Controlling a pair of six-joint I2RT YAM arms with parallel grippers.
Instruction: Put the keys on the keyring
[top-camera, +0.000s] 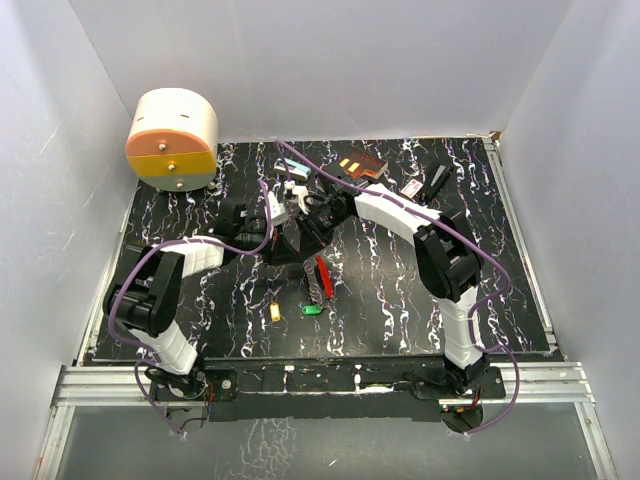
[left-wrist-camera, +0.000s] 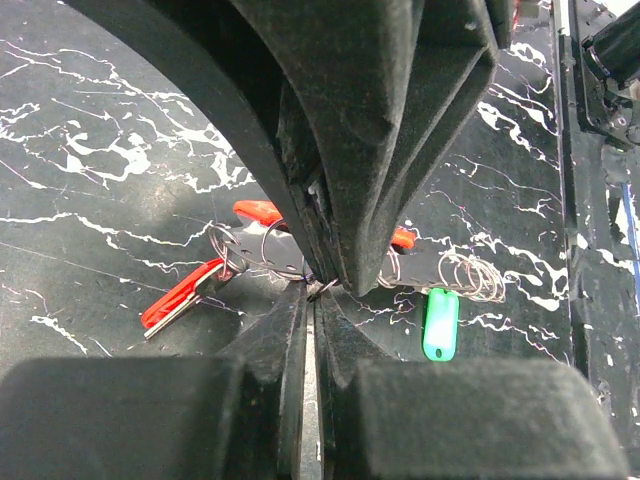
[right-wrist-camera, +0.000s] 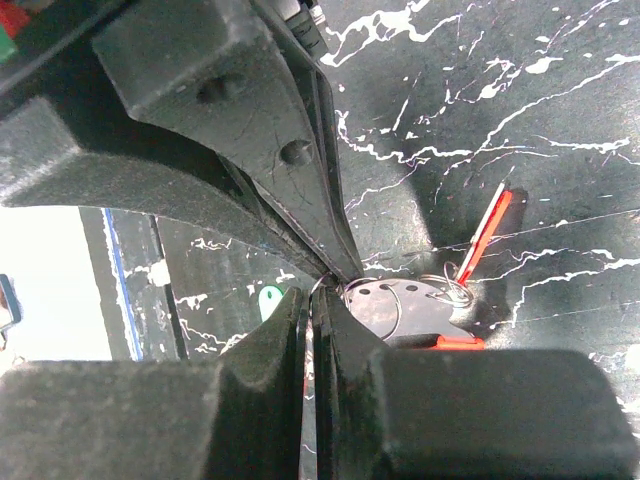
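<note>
My two grippers meet tip to tip above the middle of the black marbled mat, the left gripper (top-camera: 287, 243) and the right gripper (top-camera: 306, 238). In the left wrist view the left gripper (left-wrist-camera: 312, 290) is shut on a thin wire keyring (left-wrist-camera: 262, 248). In the right wrist view the right gripper (right-wrist-camera: 322, 292) is shut on the same ring's wire beside a metal plate (right-wrist-camera: 400, 305) with holes. A red key (top-camera: 322, 278) hangs from the ring; it also shows in both wrist views (left-wrist-camera: 185, 293) (right-wrist-camera: 486, 235). A yellow key (top-camera: 275, 312) and a green key (top-camera: 311, 309) lie on the mat.
A round cream-and-orange container (top-camera: 172, 140) stands at the back left. Small boxes (top-camera: 360, 165) (top-camera: 412, 188) and a dark object (top-camera: 437, 180) lie at the back. The keyring's wire loops hang near the green key (left-wrist-camera: 440, 323). White walls enclose the mat.
</note>
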